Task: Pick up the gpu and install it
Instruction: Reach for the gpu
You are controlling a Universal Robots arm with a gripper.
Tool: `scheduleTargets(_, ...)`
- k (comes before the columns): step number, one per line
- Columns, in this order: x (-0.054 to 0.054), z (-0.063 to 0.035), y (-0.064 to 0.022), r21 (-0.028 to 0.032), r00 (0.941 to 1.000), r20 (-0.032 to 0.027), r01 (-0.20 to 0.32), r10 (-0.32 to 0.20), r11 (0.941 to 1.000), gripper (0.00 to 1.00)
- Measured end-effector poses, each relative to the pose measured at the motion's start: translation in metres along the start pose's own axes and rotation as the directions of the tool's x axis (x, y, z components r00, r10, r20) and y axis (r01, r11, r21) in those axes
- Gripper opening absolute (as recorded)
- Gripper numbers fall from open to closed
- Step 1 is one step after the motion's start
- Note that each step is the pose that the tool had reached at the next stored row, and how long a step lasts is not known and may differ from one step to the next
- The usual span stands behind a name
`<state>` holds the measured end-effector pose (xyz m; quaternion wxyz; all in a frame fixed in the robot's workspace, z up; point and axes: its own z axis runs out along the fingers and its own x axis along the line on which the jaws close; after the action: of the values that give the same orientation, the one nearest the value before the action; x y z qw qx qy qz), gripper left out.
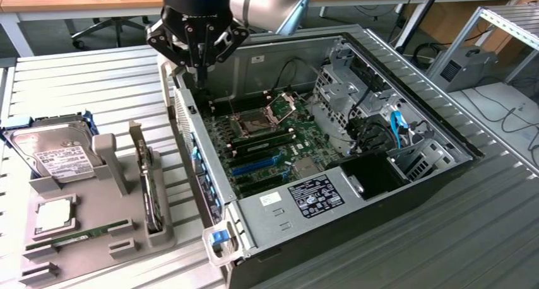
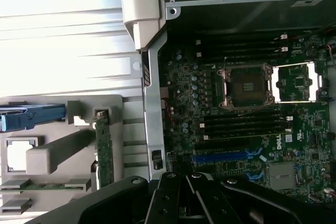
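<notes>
- The hand (image 1: 201, 74) is closed right up and holds nothing. It hangs over the edge of the open case (image 1: 261, 58), near the motherboard (image 1: 291, 134).
- The gpu (image 1: 150, 189) stands on edge in a slot of the grey holder (image 1: 97, 207). The holder lies on the table (image 1: 84, 81) just beside the case, on the exterior view's left, and the gpu is well apart from the hand.
- I judge the pick-up not yet done, so 0 of the task's 2 parts are finished.
- To pick well, the hand should open enough to straddle the card and line up along its top edge. It should grip the board rather than the fan, then lift straight up out of the slot.
- The hard drive (image 1: 50, 159) and memory stick (image 1: 80, 233) share the holder, so a careless reach could knock them.
</notes>
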<state>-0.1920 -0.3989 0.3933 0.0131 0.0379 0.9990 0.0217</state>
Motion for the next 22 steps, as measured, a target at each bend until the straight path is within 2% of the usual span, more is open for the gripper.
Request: scheduleTargets(22, 0.0095, -0.0003, -0.0007, 0.0, 1.0, 0.0, 0.0, 0.0, 1.0, 0.11)
